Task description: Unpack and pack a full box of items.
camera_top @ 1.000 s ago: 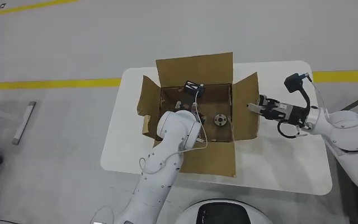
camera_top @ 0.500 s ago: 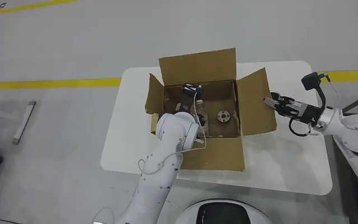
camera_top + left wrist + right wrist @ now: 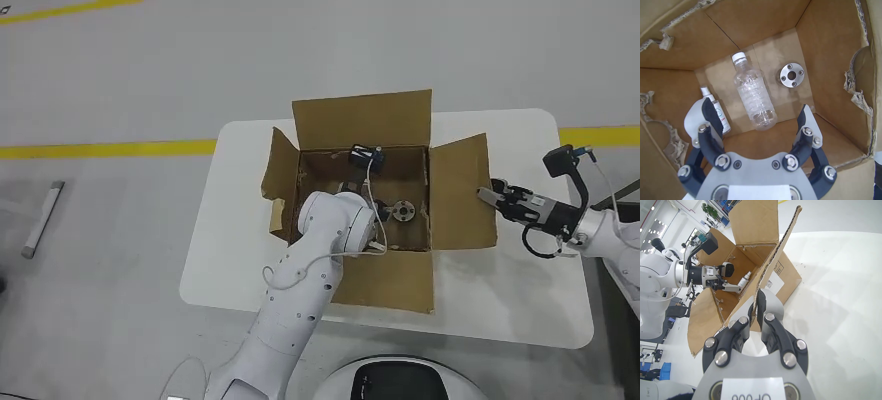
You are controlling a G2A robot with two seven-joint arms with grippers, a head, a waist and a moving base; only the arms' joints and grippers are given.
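You seemed to be at the unpacking step, your right hand (image 3: 757,300) clamped on the side flap (image 3: 462,195) of the box (image 3: 385,278) and your left hand (image 3: 755,106) spread wide above the clear bottle (image 3: 753,94) lying inside it, so next probably came a straight descent around its body.

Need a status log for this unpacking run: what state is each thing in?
box: open, flaps spread.
side flap: pinched by the right gripper.
clear bottle: capped, lying on the box floor.
spray bottle: lying on the box floor.
metal flange: lying flat on the box floor.
left gripper: open, inside the box, holding nothing.
right gripper: shut on the side flap.
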